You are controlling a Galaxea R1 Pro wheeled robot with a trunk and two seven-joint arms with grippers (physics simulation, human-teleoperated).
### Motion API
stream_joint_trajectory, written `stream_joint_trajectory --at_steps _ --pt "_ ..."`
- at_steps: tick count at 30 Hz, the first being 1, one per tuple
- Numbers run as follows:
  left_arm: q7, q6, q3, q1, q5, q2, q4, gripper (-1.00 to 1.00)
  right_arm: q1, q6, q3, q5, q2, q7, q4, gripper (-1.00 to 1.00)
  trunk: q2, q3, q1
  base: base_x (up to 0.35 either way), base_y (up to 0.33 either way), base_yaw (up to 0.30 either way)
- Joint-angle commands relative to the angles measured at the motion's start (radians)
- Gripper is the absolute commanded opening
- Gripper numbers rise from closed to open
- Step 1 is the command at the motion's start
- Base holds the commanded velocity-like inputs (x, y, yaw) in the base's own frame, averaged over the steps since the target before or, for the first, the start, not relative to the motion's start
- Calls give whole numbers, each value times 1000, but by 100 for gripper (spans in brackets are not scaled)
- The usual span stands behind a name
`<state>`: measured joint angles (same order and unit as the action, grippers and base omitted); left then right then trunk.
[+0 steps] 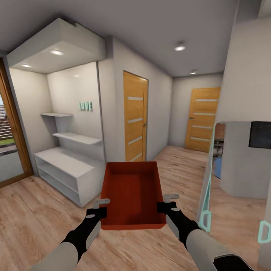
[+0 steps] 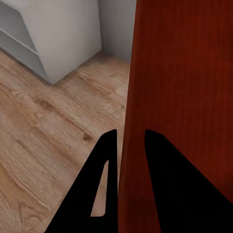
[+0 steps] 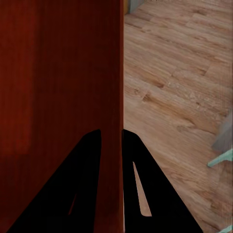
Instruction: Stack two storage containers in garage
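A room with a light wood-plank floor [image 1: 34, 222] and white walls spreads ahead, running back into a hallway. Two wooden doors with pale horizontal strips stand there: the near door [image 1: 135, 116] on the hallway's left wall, the far door [image 1: 202, 119] at its end. At the left edge is a wood-framed glass door [image 1: 9, 150]. Beside it, in a recess lit by ceiling spots, sits a low white shelf unit [image 1: 66, 169] with two wall shelves above it and green letters [image 1: 86, 106] reading LOVE on the wall. On the right a grey wall block carries a dark screen [image 1: 260, 134], with a glass panel [image 1: 207, 184] edged in teal in front of it.

One orange-red container [image 1: 132, 194] is held up over the plank floor in front of the robot, open top upward, empty inside, between the two arms. The left hand [image 1: 98, 210] is clamped on the container's left wall near the near corner; in the left wrist view its dark fingers [image 2: 104, 184] straddle the red wall [image 2: 179, 97], one on each face. The right hand [image 1: 168, 205] grips the right wall the same way; in the right wrist view its fingers [image 3: 141, 184] pinch the thin wall edge [image 3: 116, 87], with plank floor beyond.
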<state>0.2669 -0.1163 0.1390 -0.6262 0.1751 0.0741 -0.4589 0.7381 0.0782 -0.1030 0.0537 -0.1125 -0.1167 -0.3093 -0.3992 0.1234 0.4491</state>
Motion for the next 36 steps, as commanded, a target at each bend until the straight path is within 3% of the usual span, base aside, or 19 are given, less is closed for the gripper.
stream_joint_trajectory --at_steps 1,24,36 --pt "14 -6 -58 0 12 -63 0 -100 1 -16 6 -4 1 -5 -5 -100 -1 0 1 324 85 -2" --pt "14 -6 -58 0 12 -63 0 -100 1 -17 6 -3 3 -5 -5 -100 -1 0 1 324 85 -1" --pt "14 -6 -58 0 11 -63 -1 -100 1 -17 6 -3 1 -5 -5 -100 -1 6 1 324 85 -195"
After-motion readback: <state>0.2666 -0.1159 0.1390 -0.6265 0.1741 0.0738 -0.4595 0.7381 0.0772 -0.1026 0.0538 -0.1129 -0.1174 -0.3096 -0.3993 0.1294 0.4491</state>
